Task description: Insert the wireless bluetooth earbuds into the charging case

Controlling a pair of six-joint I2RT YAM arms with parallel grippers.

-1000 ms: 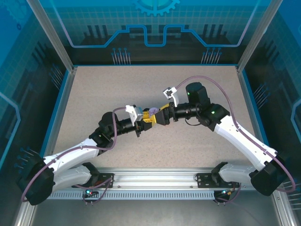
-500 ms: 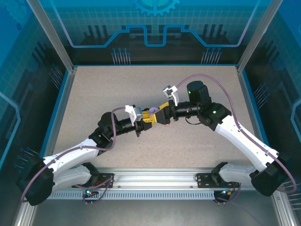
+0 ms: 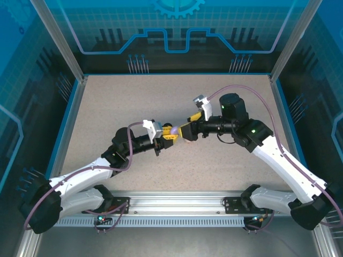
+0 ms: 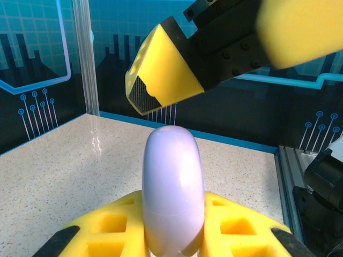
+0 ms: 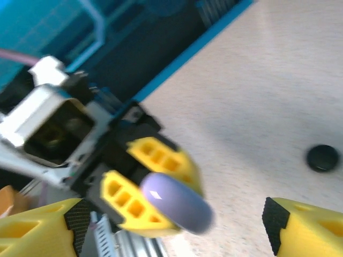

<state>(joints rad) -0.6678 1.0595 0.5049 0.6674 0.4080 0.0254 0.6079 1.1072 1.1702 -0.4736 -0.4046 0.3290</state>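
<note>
Top external: both arms meet at mid-table. The left gripper (image 3: 170,134) is clamped on the purple charging case (image 3: 174,128), which it holds clear of the table (image 3: 107,107). The right gripper (image 3: 188,125) faces it from just beside, jaws spread.

Left wrist: the case stands upright between the left fingers (image 4: 102,235). A seam runs low on its shell and the lid looks closed. 1 right finger (image 4: 161,69) hangs above its crown, apart from it.

Right wrist: the 2 right fingers (image 5: 300,225) sit wide at the lower corners with nothing between them. The case lies ahead, blurred. 1 small dark round object (image 5: 322,158) rests on the table beyond; I cannot tell whether it is an earbud.

Judgement: the step in hand is opening the case, and insertion has not yet begun. The next move calls for the right fingers to back further away from the case.
</note>
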